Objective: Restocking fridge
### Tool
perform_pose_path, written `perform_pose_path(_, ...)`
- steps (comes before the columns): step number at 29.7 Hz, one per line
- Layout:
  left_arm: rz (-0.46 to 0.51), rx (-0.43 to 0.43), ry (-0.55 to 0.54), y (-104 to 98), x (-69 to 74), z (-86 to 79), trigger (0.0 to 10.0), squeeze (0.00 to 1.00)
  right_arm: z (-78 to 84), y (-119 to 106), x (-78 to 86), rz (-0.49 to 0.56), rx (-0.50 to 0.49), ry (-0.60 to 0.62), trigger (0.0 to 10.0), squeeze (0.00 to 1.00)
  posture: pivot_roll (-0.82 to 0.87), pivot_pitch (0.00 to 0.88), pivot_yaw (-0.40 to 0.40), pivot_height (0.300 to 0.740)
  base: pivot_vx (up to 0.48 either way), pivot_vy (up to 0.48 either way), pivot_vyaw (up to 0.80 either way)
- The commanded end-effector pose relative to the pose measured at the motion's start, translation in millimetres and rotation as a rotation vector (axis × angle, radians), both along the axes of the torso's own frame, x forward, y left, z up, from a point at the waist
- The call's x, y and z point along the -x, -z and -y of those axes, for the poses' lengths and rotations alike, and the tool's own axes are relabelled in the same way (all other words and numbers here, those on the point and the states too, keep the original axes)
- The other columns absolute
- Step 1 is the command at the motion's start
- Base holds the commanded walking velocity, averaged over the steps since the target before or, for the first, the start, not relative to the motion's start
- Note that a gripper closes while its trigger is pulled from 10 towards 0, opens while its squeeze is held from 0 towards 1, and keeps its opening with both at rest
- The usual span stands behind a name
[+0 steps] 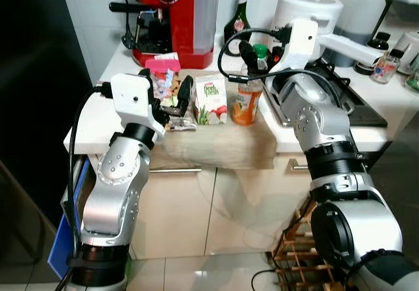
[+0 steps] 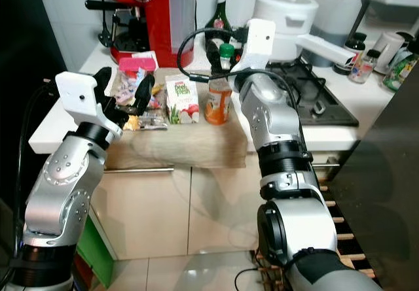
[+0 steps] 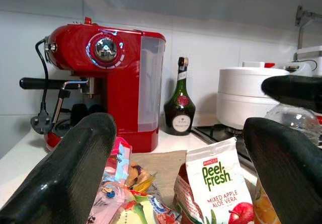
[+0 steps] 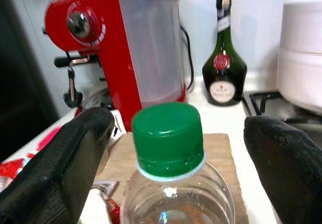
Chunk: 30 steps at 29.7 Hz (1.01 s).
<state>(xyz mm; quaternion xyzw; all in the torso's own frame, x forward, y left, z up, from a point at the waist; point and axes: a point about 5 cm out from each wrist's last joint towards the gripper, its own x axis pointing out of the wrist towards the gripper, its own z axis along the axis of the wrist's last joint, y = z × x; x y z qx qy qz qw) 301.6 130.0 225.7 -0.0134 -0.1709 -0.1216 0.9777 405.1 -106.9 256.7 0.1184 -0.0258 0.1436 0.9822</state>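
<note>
Left gripper (image 1: 171, 95) is spread wide over the snack packets (image 1: 167, 85) at the bench's (image 1: 91, 124) left end, holding nothing. Pick one packet and drop lower before you close; the pile is loose and could slide. The carton (image 1: 210, 99) stands just beside on the cloth (image 1: 216, 144), so keep the outer finger off it. Right gripper (image 1: 256, 54) is spread either side of the bottle's (image 1: 247, 104) green cap (image 4: 168, 132), not touching. You're centred; descend to the neck below the cap, then squeeze, because the clear body looks slippery. Lift straight up, clear of the carton.
</note>
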Motion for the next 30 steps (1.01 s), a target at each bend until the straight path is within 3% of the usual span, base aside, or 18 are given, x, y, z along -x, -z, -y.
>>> perform_pose_path(1, 0.002, 0.01, 0.001, -4, -0.5, 0.2, 10.0, 0.0, -1.4, -6, -2.4, 0.004, 0.0, -0.004, 10.0, 0.0, -0.03, 0.0, -0.03, 0.74, 0.0, 0.0, 0.0)
perform_pose_path(6, 0.001, 0.012, 0.002, -4, -0.5, 1.5, 10.0, 0.0, -8.8, 1, -5.3, -0.037, 0.001, -0.044, 10.0, 0.0, -0.03, 0.0, -0.04, 0.74, 0.0, 0.0, 0.0)
perform_pose_path(7, -0.001, 0.011, 0.001, -4, -0.5, 1.7, 10.0, 0.0, -10.4, 2, -5.1, -0.044, 0.001, -0.052, 0.0, 0.0, -0.03, 0.0, -0.042, 0.74, 0.0, 0.0, 0.0)
perform_pose_path(17, -0.052, -0.001, -0.009, 2, -6.2, 1.2, 10.0, 0.0, -11.2, 16, -4.4, -0.076, 0.003, -0.033, 0.0, 0.0, -0.03, 0.0, -0.037, 0.74, 0.0, 0.0, 0.0)
perform_pose_path(23, -0.047, -0.017, 0.001, 1, -8.0, 3.4, 10.0, 0.0, -15.1, 13, -0.2, -0.021, 0.001, -0.049, 0.0, 0.0, -0.04, 0.0, -0.027, 0.74, 0.0, 0.0, 0.0)
perform_pose_path(28, -0.041, -0.037, 0.001, 1, -8.8, 5.5, 10.0, 0.0, -13.3, 22, 0.6, -0.027, 0.086, -0.014, 0.0, 0.0, -0.04, 0.0, -0.026, 0.74, 0.0, 0.0, 0.0)
perform_pose_path(30, -0.038, -0.053, -0.004, 3, -9.8, 6.6, 10.0, 0.0, -8.5, 20, 2.1, 0.039, 0.135, 0.041, 0.0, 0.0, -0.05, 0.0, -0.025, 0.74, 0.0, 0.0, 0.0)
